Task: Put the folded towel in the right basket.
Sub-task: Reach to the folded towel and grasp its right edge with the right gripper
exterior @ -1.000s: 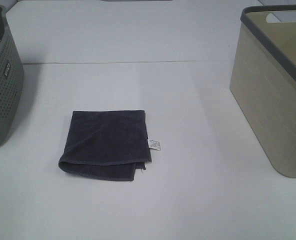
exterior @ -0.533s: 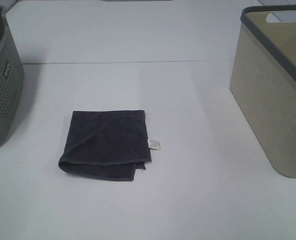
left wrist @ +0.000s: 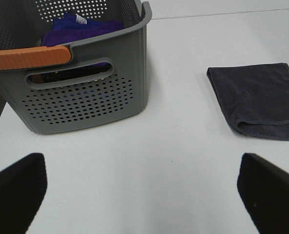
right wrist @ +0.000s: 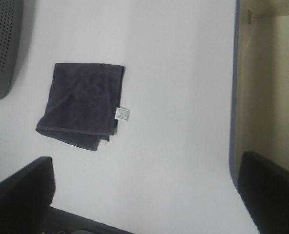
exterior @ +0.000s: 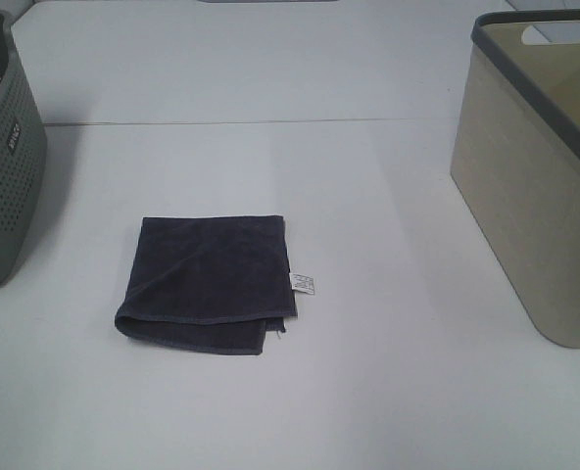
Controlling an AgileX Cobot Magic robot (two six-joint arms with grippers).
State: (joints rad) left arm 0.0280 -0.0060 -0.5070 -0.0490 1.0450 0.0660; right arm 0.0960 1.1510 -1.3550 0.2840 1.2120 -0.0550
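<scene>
A folded dark grey towel (exterior: 210,282) with a small white tag lies flat on the white table, left of centre. It also shows in the left wrist view (left wrist: 259,100) and the right wrist view (right wrist: 81,103). The right basket (exterior: 540,166) is beige with a dark grey rim, at the right edge; its wall shows in the right wrist view (right wrist: 269,87). My left gripper (left wrist: 144,195) is open and empty, its black fingertips (left wrist: 17,192) wide apart, well short of the towel. My right gripper (right wrist: 144,195) is open and empty, high above the table. Neither arm shows in the exterior view.
A grey perforated basket (exterior: 1,157) stands at the left edge. In the left wrist view this basket (left wrist: 86,92) has an orange handle and holds purple and blue cloths (left wrist: 81,29). The white table (exterior: 368,343) stretches between the baskets.
</scene>
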